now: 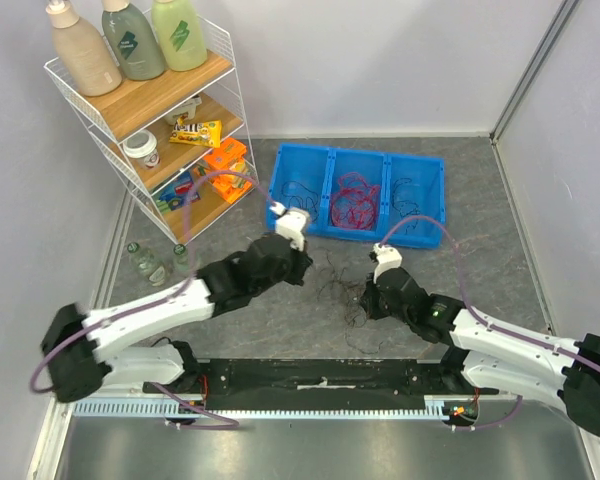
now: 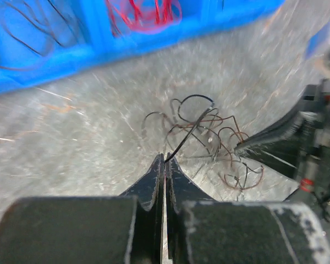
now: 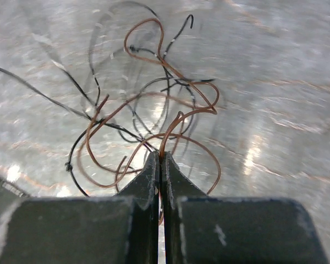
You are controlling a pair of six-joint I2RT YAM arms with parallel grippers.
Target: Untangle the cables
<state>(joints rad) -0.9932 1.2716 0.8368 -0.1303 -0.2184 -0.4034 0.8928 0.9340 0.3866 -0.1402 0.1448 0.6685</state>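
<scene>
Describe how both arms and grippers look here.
Both the left arm and right arm have white links, black joints and a looping lilac cable. A white block sits at each wrist. The left gripper and right gripper have matte black, flat, tapering fingers.

Blue bin blurred, cut off at top; cables too thin overhead for colour ID.

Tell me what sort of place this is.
Probably a robot lab test cell: plain grey walls close it in, two robot arms are bolted at the near edge, and staged props, a wire shelf of bottles and a blue bin of cables, stand behind.
</scene>
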